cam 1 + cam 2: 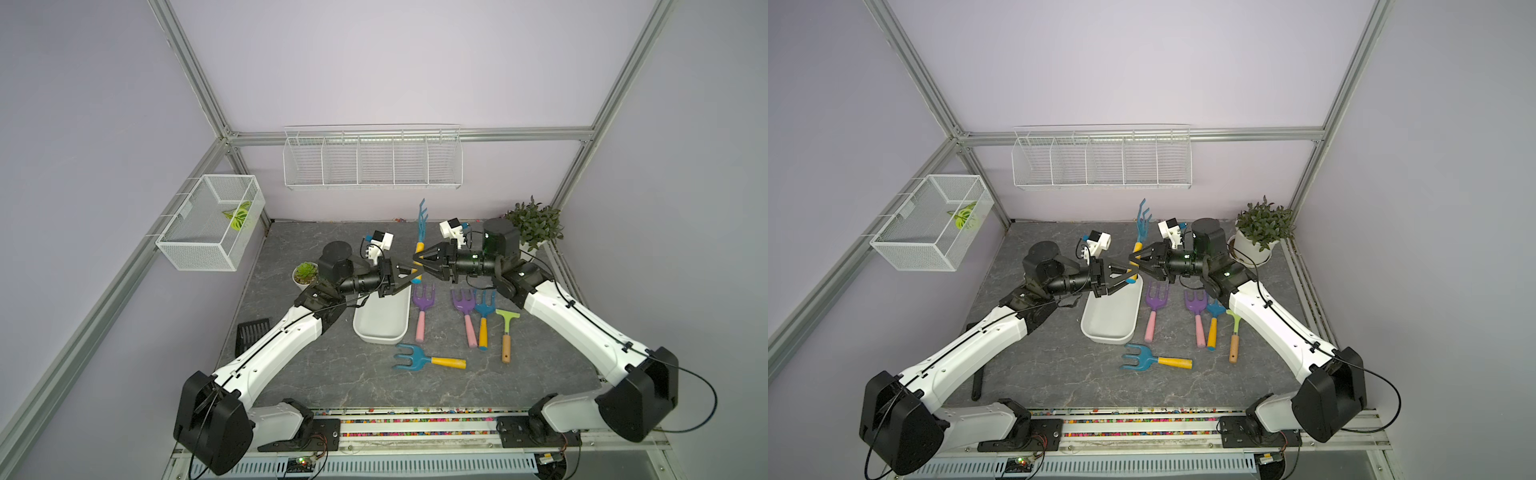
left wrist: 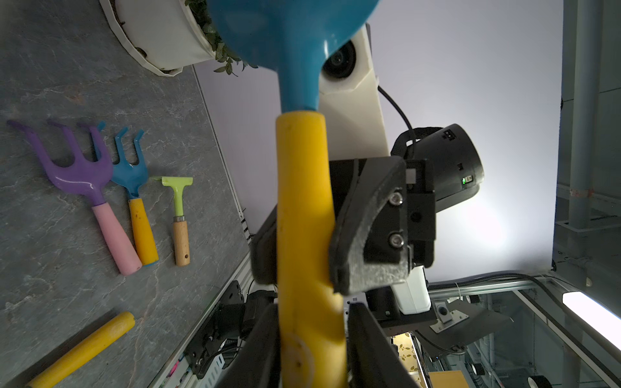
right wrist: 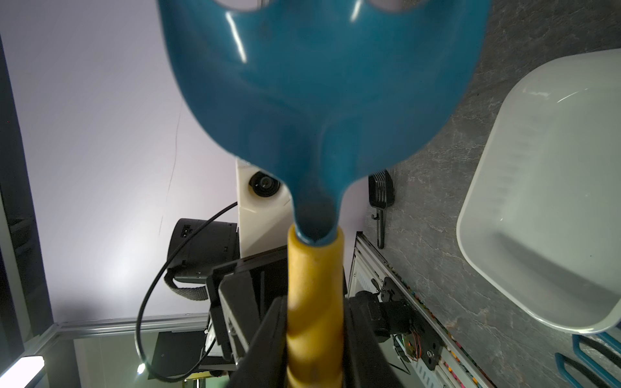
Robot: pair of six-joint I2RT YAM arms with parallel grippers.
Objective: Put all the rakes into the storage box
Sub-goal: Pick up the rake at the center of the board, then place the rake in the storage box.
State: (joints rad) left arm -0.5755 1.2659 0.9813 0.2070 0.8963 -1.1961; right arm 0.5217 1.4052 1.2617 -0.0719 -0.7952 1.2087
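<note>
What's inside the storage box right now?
Only its bare white floor shows in the storage box; there is no tool in the visible part. The left gripper covers its far end in both top views, so that end is hidden there.

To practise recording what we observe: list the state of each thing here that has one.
blue rake: held upright in the air by its yellow handle.
right gripper: shut on the handle.
left gripper: jaws flank the handle's lower end; grip unclear.
storage box: nothing seen inside.
mesh basket: holds a leafy sprig.
</note>
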